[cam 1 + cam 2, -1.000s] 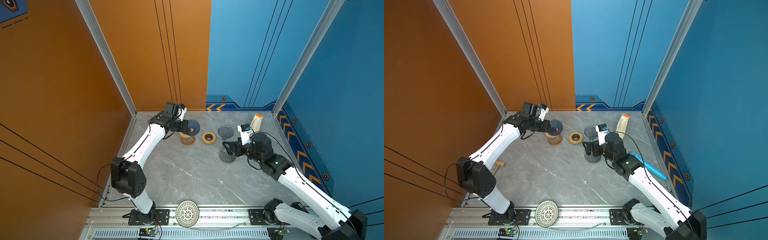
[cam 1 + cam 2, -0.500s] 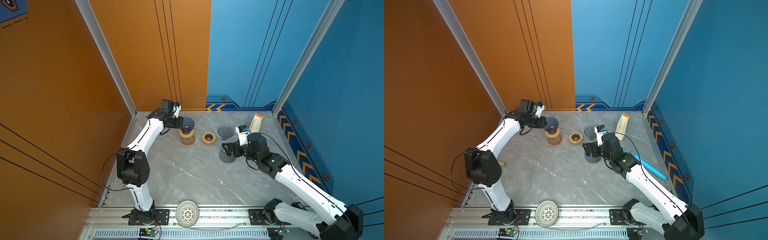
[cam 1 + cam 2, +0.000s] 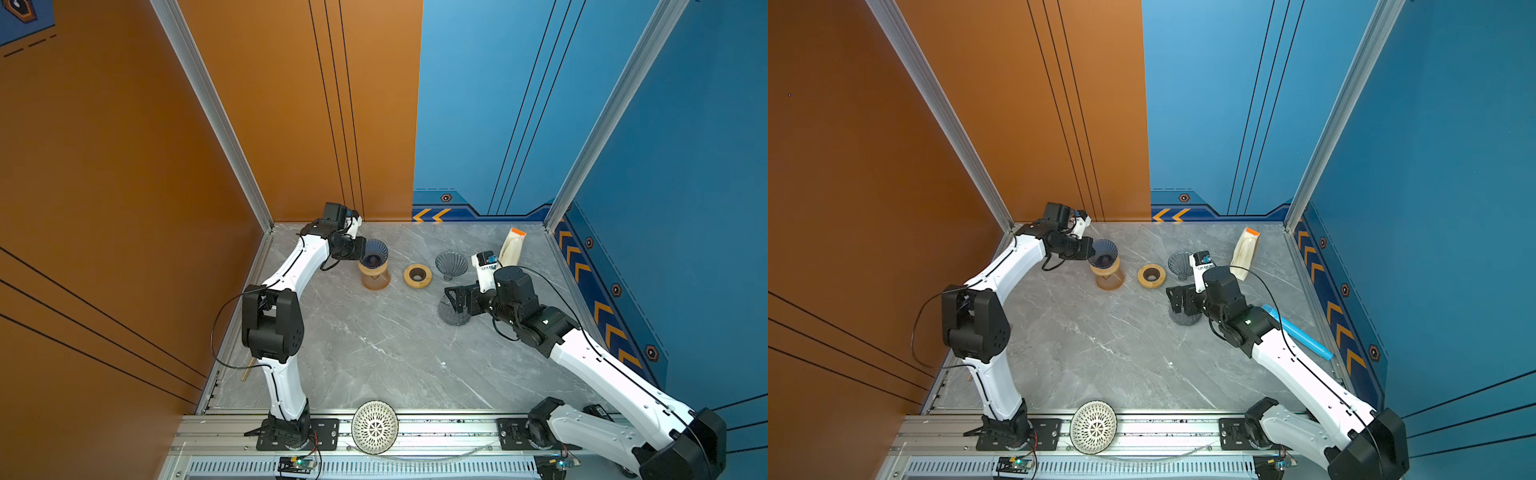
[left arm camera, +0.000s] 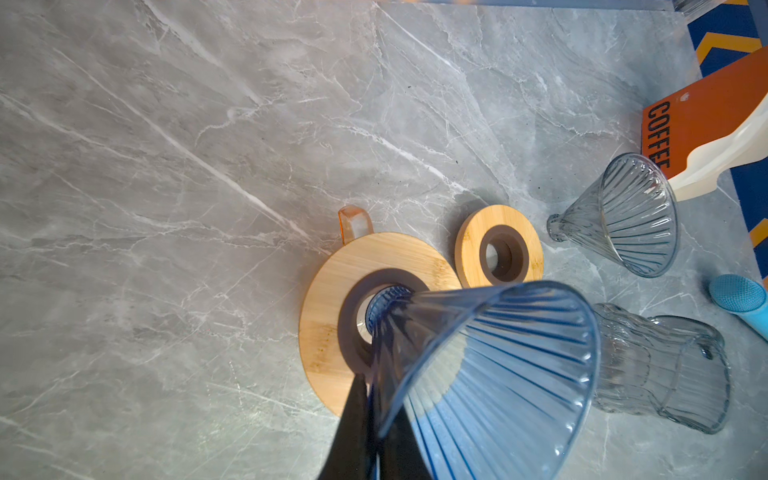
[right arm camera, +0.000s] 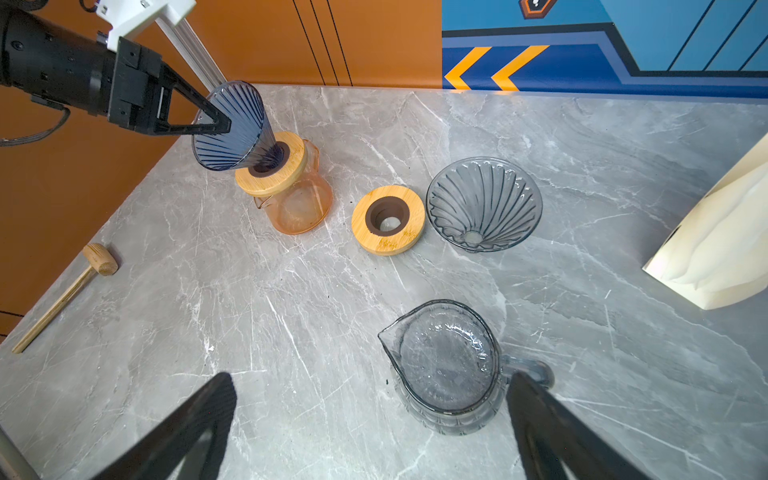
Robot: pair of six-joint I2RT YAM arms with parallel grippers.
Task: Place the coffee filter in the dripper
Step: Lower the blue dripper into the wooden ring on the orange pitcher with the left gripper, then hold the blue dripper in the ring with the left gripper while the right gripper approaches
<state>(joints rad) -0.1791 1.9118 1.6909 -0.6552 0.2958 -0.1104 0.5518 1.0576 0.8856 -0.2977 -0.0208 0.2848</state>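
A blue ribbed cone, the coffee filter [image 3: 375, 252] [image 3: 1104, 251] [image 4: 498, 365] [image 5: 232, 124], leans to one side with its narrow tip in the hole of the wooden collar [image 4: 332, 291] [image 5: 291, 162]. The collar tops the dripper, an orange glass vessel [image 3: 375, 279] [image 3: 1109, 279] [image 5: 299, 203]. My left gripper [image 3: 362, 255] [image 3: 1090, 254] [image 4: 376, 424] [image 5: 216, 120] is shut on the cone's rim wall. My right gripper [image 3: 453, 299] [image 3: 1177, 301] [image 5: 374, 380] hangs open over a grey glass pitcher [image 3: 455, 314] [image 3: 1185, 318] [image 5: 449, 365], holding nothing.
Between the arms lie a spare wooden ring [image 3: 417, 275] [image 5: 388, 219] and a grey ribbed cone [image 3: 451, 264] [image 5: 484, 203]. A cream bag [image 3: 513, 247] [image 5: 715, 249] stands at the back right, with a blue tube [image 3: 1296, 332] along the right wall. A wooden mallet [image 5: 83, 282] lies left.
The left gripper carried the blue cone a little to the left and settled its tip into the wooden collar, with the left elbow swinging. The right arm barely moved.
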